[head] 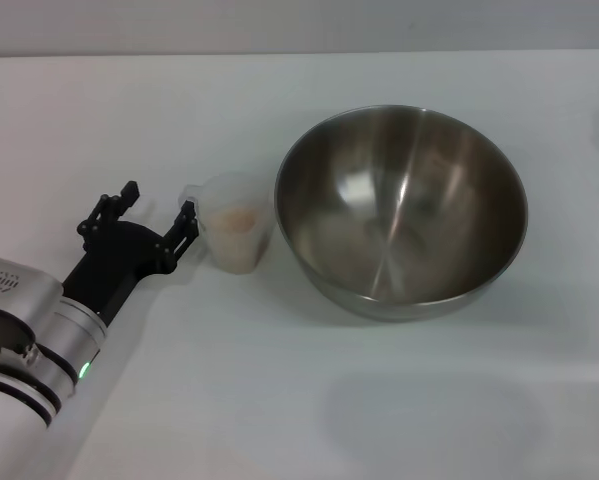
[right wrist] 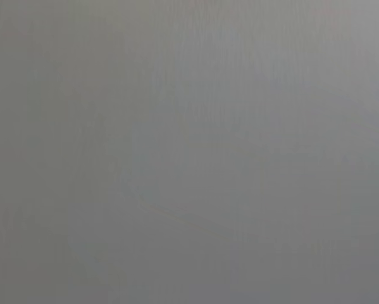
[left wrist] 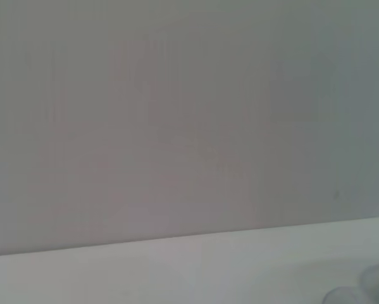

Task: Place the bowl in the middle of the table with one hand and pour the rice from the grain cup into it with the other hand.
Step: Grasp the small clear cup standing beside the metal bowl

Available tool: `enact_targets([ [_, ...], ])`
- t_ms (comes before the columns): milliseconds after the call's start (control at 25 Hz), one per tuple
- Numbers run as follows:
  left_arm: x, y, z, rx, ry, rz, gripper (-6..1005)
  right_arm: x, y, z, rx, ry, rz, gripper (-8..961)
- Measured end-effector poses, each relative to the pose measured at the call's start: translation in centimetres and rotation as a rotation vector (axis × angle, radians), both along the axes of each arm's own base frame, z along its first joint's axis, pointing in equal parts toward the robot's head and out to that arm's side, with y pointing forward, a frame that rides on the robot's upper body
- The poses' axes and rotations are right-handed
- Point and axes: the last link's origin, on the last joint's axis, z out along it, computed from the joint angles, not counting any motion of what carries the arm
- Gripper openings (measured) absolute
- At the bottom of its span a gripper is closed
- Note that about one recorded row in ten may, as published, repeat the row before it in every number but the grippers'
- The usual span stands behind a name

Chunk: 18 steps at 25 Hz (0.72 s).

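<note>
Left gripper (head: 159,211) spread wide, empty, one fingertip at handle side of upright grain cup (head: 237,235); cup to gripper's right, bowl (head: 402,210) just beyond it; right gripper unseen.

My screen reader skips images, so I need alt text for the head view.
The left gripper, fingers open, sits beside a small clear cup holding rice on a white table. An empty steel bowl stands right next to the cup, on the side away from the gripper.
</note>
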Motion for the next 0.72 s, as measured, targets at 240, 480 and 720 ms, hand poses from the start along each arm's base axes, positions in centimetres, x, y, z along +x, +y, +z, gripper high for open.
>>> enact_targets([
  [240, 0.49, 0.08, -0.28, -0.008, -0.016, -0.002, 659, -0.11, 0.06, 0.01, 0.001, 0.001, 0.004, 419],
  [480, 0.72, 0.3, -0.53, -0.022, -0.015, -0.001, 414, -0.31, 0.2, 0.01, 0.001, 0.001, 0.01, 422],
  [720, 0.94, 0.51, -0.63, -0.028, -0.012, -0.008, 211, -0.4, 0.29, 0.04, 0.002, -0.002, 0.012, 424],
])
